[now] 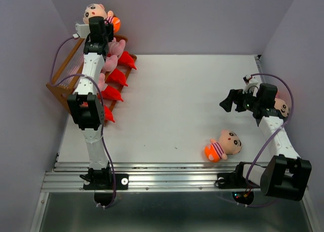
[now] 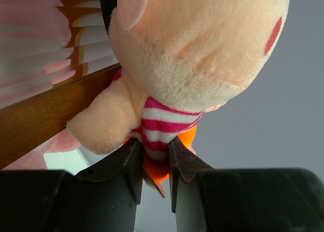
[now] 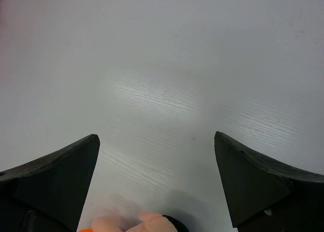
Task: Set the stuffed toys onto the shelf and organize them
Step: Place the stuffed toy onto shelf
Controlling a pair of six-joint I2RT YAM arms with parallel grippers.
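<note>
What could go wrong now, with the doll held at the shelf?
The left gripper pinches the boy doll only at its lower body; its big head could tip it off the shelf on release. A second doll lies partly hidden under the right arm, so the open right gripper may miss it.

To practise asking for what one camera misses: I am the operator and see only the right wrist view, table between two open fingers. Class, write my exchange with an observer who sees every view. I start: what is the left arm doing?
Observer: The left hand is shut on a doll, pinching its striped middle beside the far end of the shelf.
Operator: Is any toy loose on the table?
Observer: Yes, a second doll lies between the arms, nearer the right one.
Operator: What sits on the shelf?
Observer: Red monsters line its front row, pink pigs the row behind.
</note>
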